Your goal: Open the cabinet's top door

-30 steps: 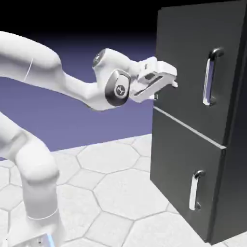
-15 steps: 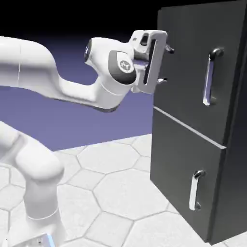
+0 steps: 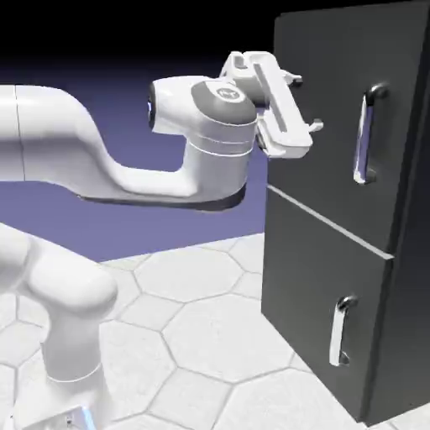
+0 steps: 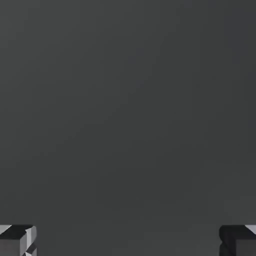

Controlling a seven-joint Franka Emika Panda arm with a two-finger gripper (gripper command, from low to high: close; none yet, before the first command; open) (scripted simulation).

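The tall dark grey cabinet [image 3: 413, 252] stands at the right of the exterior view. Its top door [image 3: 332, 172] is shut and carries a long vertical silver handle [image 3: 366, 134] near its right edge. My gripper [image 3: 306, 104] is open and empty, its fingers pointing at the door's upper left part, close to the panel and well left of the handle. The hand view is filled by the flat grey top door [image 4: 128, 115]. Only my gripper [image 4: 128, 242] shows there, with one fingertip [image 4: 17, 240] in each bottom corner, far apart.
Below the top door sits the shorter lower door [image 3: 311, 285], shut, with a small silver handle [image 3: 340, 330]. The white arm stretches in from the left above a hexagon-tiled floor [image 3: 201, 336].
The hand has risen, rolled at the wrist and shifted right, so the fingers now face the door panel from closer in. The jaws stayed open. Both doors are unmoved.
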